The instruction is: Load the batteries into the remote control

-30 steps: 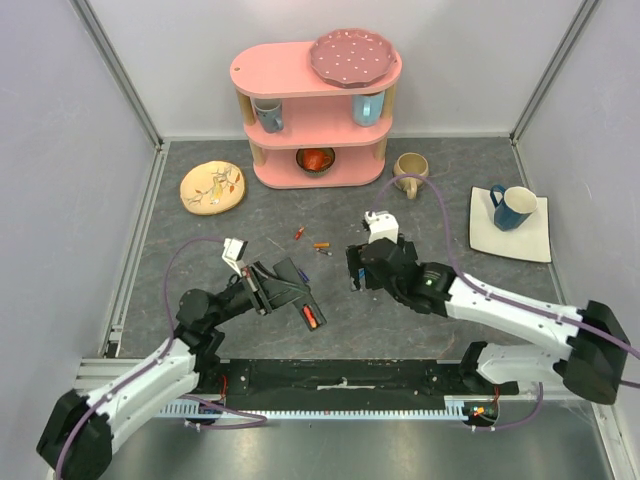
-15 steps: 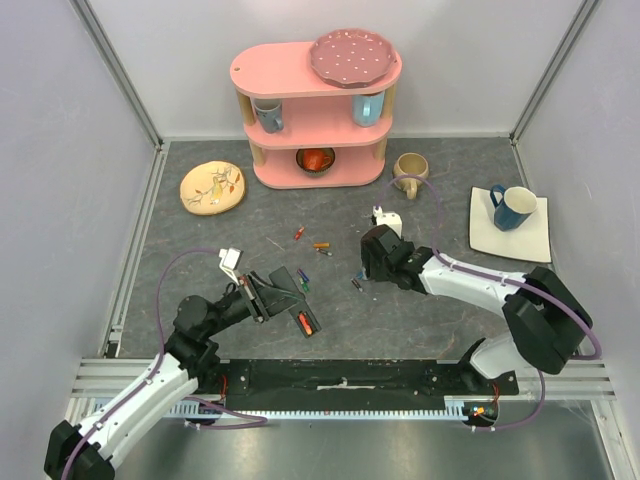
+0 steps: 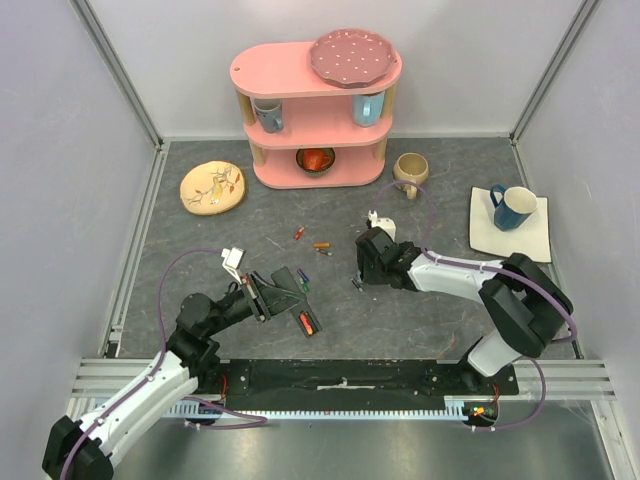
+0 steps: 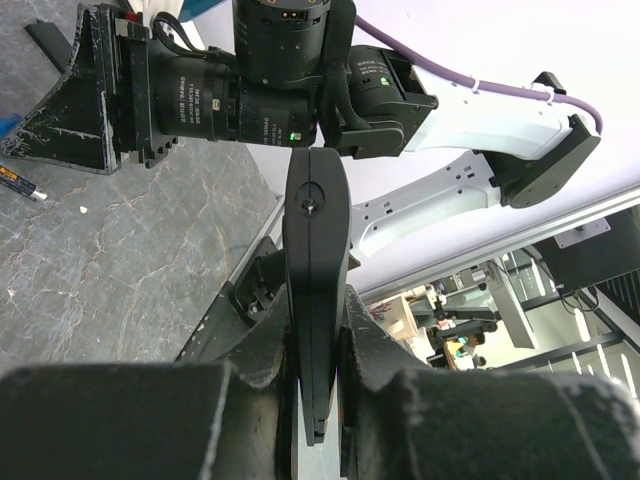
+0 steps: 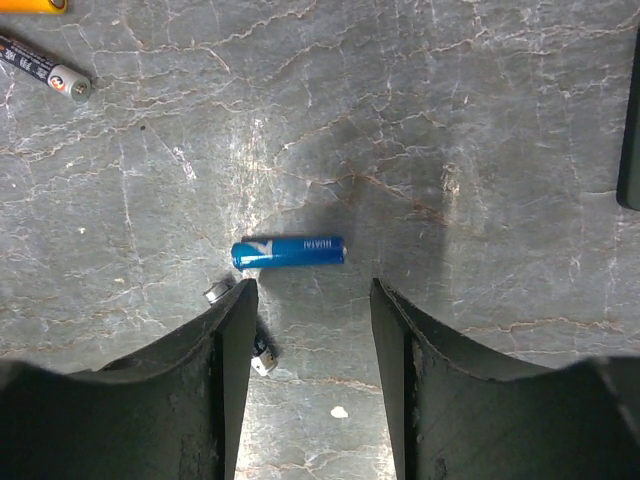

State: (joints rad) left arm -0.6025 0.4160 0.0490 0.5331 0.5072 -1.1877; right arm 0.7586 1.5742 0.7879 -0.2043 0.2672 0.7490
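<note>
Hard to make out first: left gripper (image 4: 315, 345) a dark blur in its own wrist view, only two out-of-focus fingers (image 4: 262, 345) along the bottom edge. Clamped tight on the remote control (image 4: 315, 250), with nothing else between the jaws. Seen edge-on there, so no recess on show: just a slim black bar with a small screw head near the far end. From the top camera, held off the table (image 3: 200, 230) at the near left, slanting toward the arm bases. Red battery (image 3: 310, 322) at its near end, green speck (image 3: 302, 285) at its far end; seated in the recess or merely against it, cannot tell.

Right gripper (image 5: 312, 295) low over the grey marbled table, jaws standing apart, gripping nothing. Lying crosswise just beyond the fingertips and clear of both: a blue battery (image 5: 289, 251). White lettering along it, seemingly "HUATAI", not sharp enough to be sure. Half tucked under one fingertip: a small battery (image 5: 215, 292), only its metal ends showing.

In the top corner of that view: a black battery (image 5: 45, 67) with a silvery cap, cut off by the frame, its print unreadable. Above it, a bare sliver of an orange battery (image 5: 30, 5). At the right border, a black strip (image 5: 630, 150), cut off and not identifiable.

Small white print on the right arm's motor housing (image 4: 200, 100) in the left wrist view, too fine to read.
</note>
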